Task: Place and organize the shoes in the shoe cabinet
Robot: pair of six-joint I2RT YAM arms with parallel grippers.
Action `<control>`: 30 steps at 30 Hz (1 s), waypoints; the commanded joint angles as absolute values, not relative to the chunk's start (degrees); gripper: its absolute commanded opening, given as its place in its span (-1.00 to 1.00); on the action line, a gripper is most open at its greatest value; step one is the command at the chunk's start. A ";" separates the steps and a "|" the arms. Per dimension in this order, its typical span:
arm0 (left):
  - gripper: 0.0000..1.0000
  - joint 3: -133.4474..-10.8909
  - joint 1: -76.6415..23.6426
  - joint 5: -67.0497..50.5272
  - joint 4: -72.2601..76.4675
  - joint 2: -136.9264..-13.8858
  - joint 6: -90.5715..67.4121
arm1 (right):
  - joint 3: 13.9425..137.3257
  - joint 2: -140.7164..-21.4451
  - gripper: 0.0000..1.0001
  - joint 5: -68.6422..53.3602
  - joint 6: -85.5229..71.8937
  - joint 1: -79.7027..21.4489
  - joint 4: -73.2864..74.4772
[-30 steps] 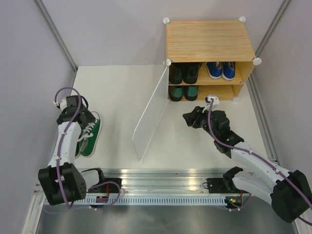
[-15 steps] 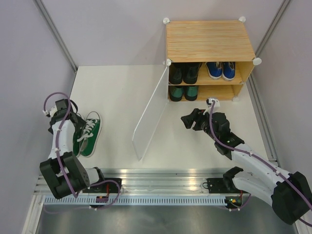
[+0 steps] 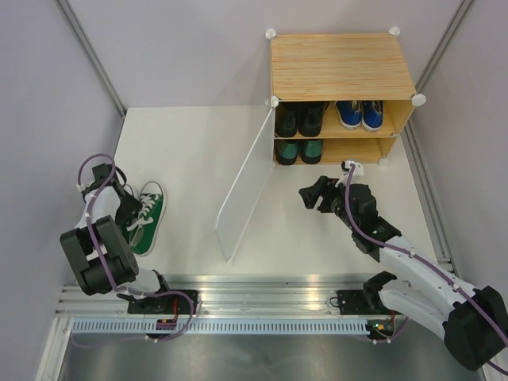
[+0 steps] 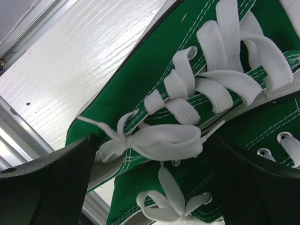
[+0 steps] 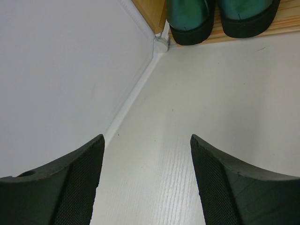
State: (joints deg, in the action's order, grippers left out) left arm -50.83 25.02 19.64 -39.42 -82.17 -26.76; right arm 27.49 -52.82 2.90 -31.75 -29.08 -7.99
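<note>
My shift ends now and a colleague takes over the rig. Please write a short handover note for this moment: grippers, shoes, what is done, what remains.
Left gripper: open, low over the green sneakers, jaws either side of the laces, nothing gripped.
Right gripper: open, empty, facing the shoe cabinet.
Cabinet: door open; black shoes and blue sneakers on the upper shelf; dark green shoes lower left.
Done: three pairs shelved.
Left: green sneakers, on the table at far left; lower right looks free.

Lab booth, bare grey walls [image 3: 198, 55], aluminium rail [image 3: 262, 290]
</note>
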 commanded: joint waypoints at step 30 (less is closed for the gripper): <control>-0.96 -50.80 16.88 -14.41 -29.79 -78.49 -19.42 | 27.69 -52.91 0.51 6.42 -31.29 -28.21 -7.47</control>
